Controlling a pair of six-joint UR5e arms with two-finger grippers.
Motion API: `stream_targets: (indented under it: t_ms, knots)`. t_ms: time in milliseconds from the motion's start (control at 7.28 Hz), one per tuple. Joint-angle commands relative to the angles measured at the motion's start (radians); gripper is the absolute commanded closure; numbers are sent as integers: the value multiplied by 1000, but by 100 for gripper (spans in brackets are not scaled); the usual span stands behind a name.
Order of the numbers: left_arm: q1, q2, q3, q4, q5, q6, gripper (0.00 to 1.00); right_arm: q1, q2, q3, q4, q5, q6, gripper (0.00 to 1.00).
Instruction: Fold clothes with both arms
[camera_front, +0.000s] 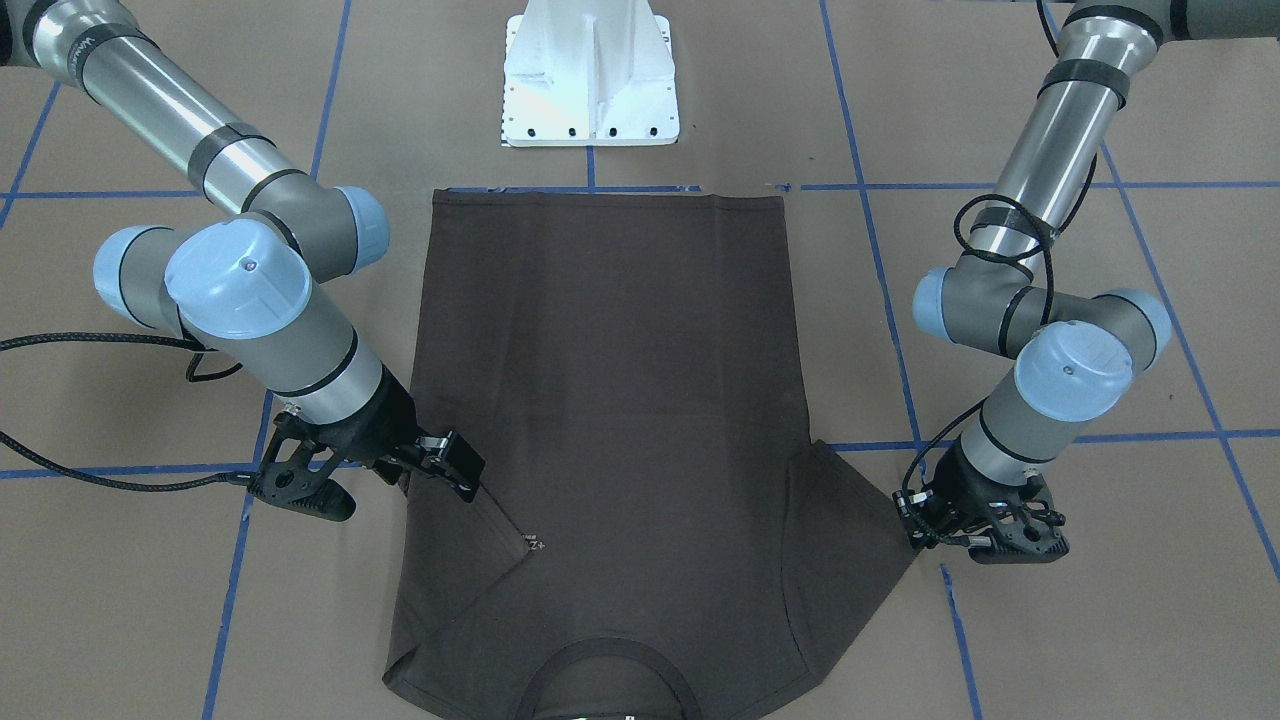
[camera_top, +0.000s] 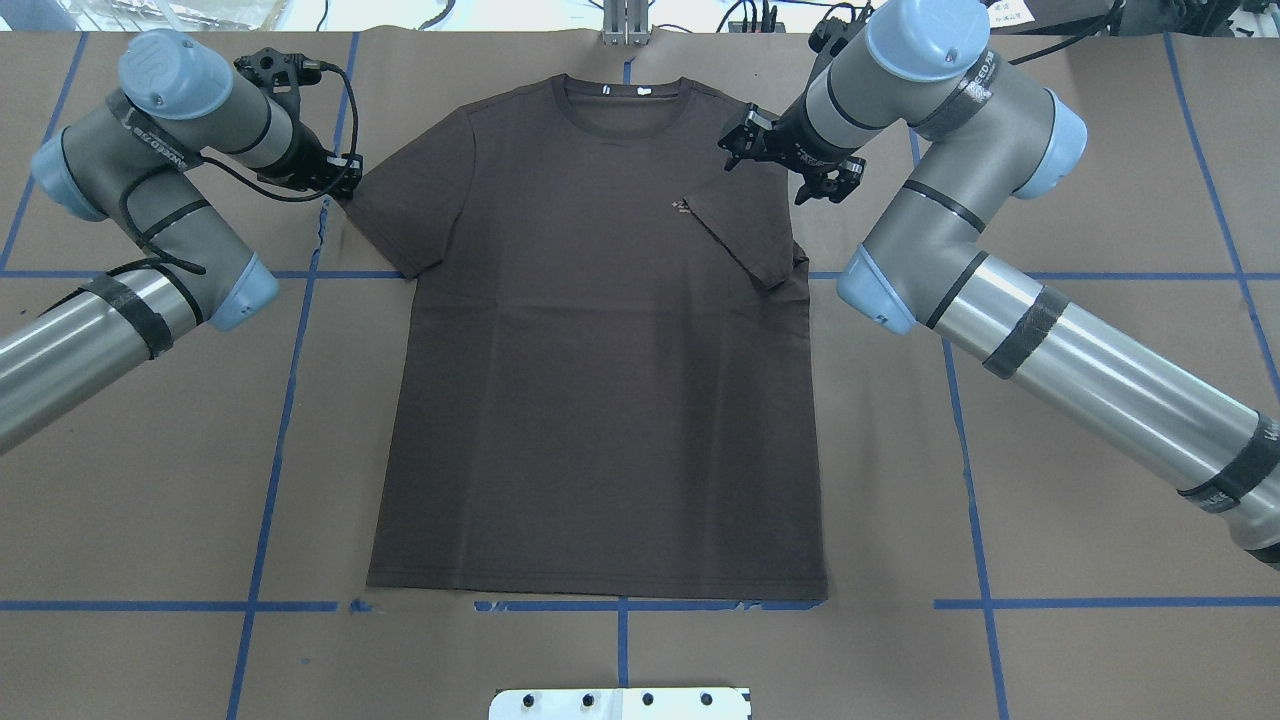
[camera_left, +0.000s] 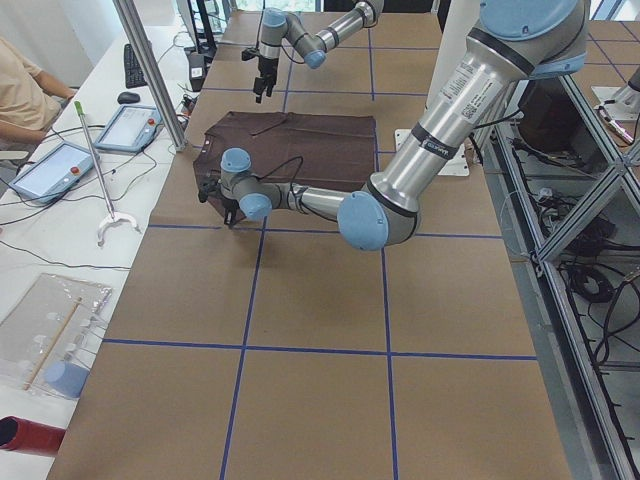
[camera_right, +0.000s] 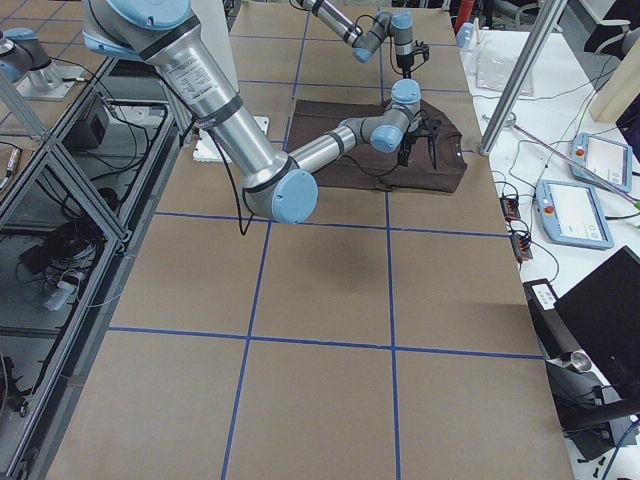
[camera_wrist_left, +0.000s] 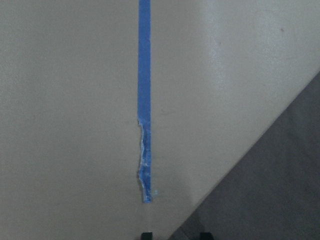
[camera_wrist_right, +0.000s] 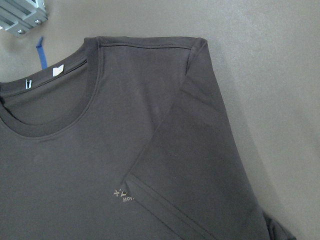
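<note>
Overhead exterior: pedestal base (camera_top: 620, 703) near T-shirt (camera_top: 600, 380) hem, blue tape (camera_top: 621, 645) between.

Blue tape (camera_wrist_left: 144, 100) beside dark T-shirt (camera_wrist_left: 272, 192)

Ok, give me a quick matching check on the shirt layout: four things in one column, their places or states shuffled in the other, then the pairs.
Things:
1. sleeve on the robot's right
2. sleeve on the robot's left
3. left end effector
4. white pedestal base

Places or states:
A. spread flat, out to the side
B. past the bottom hem of the T-shirt
C. folded in over the chest
D. at the outer edge of the flat sleeve

Pairs: 1-C, 2-A, 3-D, 4-B.
</note>
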Motion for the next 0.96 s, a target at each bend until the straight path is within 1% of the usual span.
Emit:
stream_targets:
  t_ms: [0, 275, 412, 549, 687, 824]
  knots:
    - [0, -20, -4, 5, -5, -7, 100, 0, 0, -1, 0, 0, -2, 0]
    - [-1, -21, -11, 10, -9, -4, 100, 0, 0, -1, 0, 0, 0, 0]
    - [0, -4, -3, 2, -3, -1, 100, 0, -2, -1, 0, -2, 0, 0]
    - [-1, -1, -3, 2, -3, -2, 56, 0, -3, -3, 0, -2, -2, 0]
    - [-2, -3, -6, 2, -3, -8, 46, 0, -3, -5, 0, -2, -3, 0]
    - [-2, -3, -5, 5, -3, -4, 44, -2, -3, -6, 0, -2, -3, 0]
